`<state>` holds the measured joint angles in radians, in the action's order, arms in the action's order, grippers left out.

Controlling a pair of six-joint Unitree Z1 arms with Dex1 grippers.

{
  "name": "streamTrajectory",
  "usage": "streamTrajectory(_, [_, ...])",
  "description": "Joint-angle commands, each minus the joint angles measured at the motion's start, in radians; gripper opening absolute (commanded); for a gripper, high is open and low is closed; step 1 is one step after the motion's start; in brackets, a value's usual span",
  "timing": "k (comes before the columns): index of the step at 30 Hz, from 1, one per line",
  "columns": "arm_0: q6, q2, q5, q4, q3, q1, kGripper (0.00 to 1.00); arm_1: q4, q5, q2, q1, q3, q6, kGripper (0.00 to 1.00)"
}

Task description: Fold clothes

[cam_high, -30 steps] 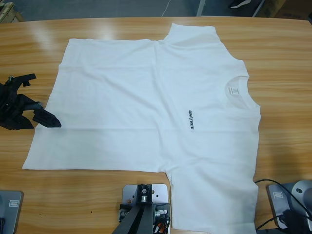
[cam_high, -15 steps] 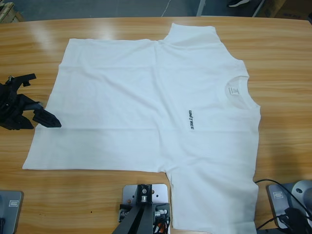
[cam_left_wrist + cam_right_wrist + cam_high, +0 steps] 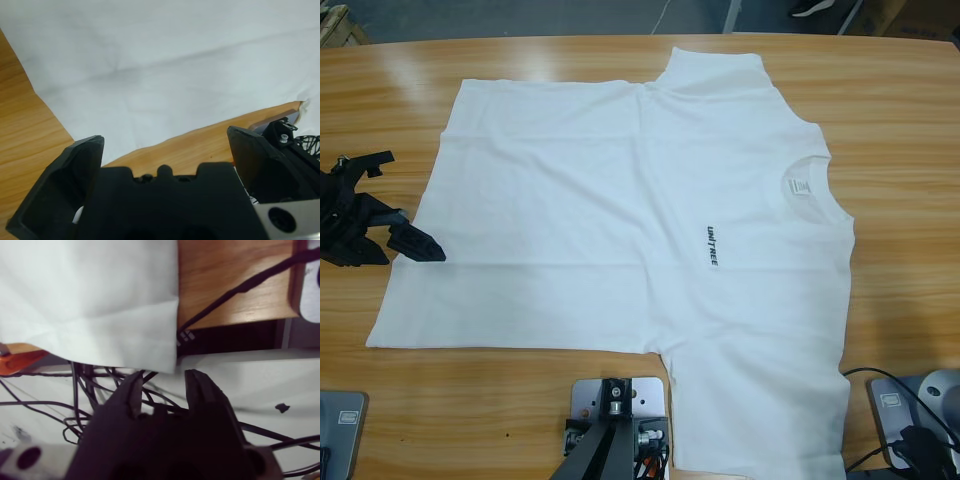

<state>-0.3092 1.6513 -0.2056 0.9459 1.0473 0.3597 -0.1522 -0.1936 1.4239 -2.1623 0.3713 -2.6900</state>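
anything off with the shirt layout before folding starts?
Yes. The T-shirt lies flat, but its near sleeve hangs over the table edge, as the right wrist view shows, above loose cables. Otherwise nothing stands out.

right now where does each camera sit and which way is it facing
High view: fixed above the table, looking down on the spread T-shirt; the left gripper lies at the hem edge.
Left wrist view: on the left arm, looking along its open jaws at the T-shirt's hem and bare wood.
Right wrist view: on the right arm just past the table's edge, looking past the right gripper at a hanging sleeve, with cables underneath.
Shared: all three show the same T-shirt and table.
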Motion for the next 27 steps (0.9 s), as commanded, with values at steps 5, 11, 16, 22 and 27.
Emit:
streamTrajectory(5, [-0.010,0.044,0.003,0.008,-0.010,0.010,0.968,0.032,-0.012,0.025,-0.013,-0.063,-0.010,0.260])
streamTrajectory(11, [-0.010,0.045,0.003,0.008,-0.010,0.011,0.968,0.072,-0.044,0.033,-0.013,-0.072,-0.008,0.198])
streamTrajectory(16, [-0.010,0.045,0.003,0.008,-0.010,0.012,0.968,0.076,-0.046,0.038,-0.013,-0.072,-0.008,0.197])
streamTrajectory(22, [-0.010,0.045,0.003,0.008,-0.010,0.013,0.968,0.082,-0.050,0.040,-0.013,-0.073,-0.008,0.032])
streamTrajectory(27, [-0.011,0.045,0.003,0.008,-0.010,0.013,0.968,0.085,-0.060,0.036,-0.013,-0.075,-0.008,0.000])
